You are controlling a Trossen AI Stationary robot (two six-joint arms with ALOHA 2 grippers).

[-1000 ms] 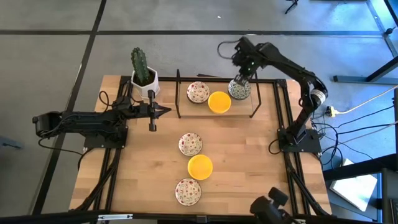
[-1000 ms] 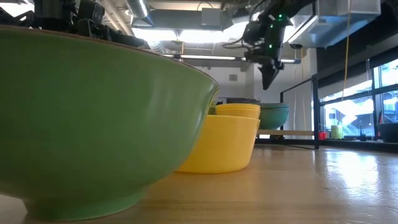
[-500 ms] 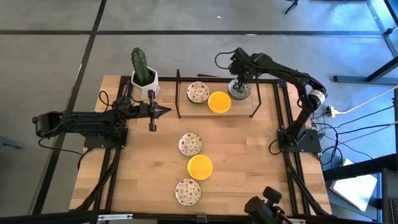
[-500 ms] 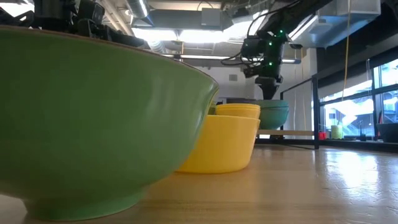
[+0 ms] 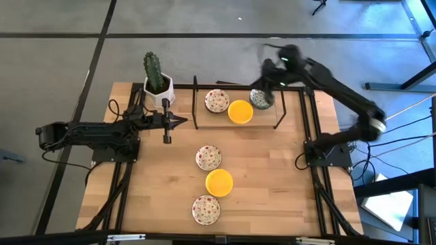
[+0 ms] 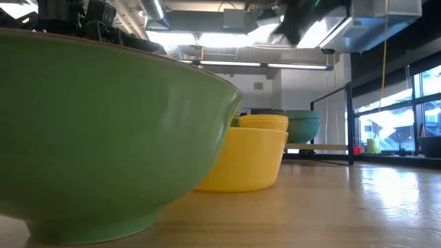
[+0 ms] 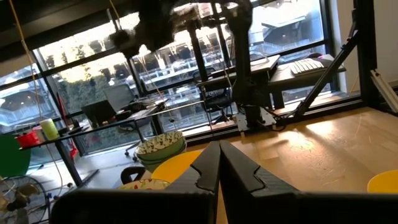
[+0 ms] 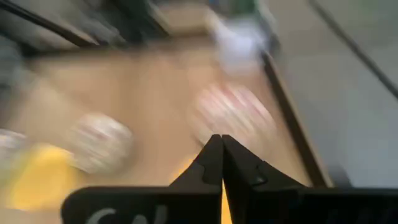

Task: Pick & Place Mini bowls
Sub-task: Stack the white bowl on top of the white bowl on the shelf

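Note:
Three mini bowls lie in a row on the table: a red-speckled one [image 5: 208, 157], a yellow one [image 5: 219, 182] and another red-speckled one [image 5: 206, 209]. Three more sit in the dark-framed stand [image 5: 196, 102] at the far edge: red-speckled [image 5: 217, 101], yellow [image 5: 240, 111] and grey-green [image 5: 261, 99]. My right gripper [image 5: 266, 80] is blurred, shut and empty [image 8: 221, 147], high above the grey-green bowl. My left gripper [image 5: 182, 121] hovers shut at the table's left, pointing toward the right edge [image 7: 219, 150].
A cactus in a white pot [image 5: 157, 85] stands at the far left corner, beside my left gripper. In the low view the nearest bowl's green wall [image 6: 103, 138] fills the left, with a yellow bowl [image 6: 244, 158] behind it.
My right gripper first dipped to the grey-green bowl in the stand, then rose quickly and tipped from pointing steeply down toward more level, staying shut. The bowl has stayed in the stand.

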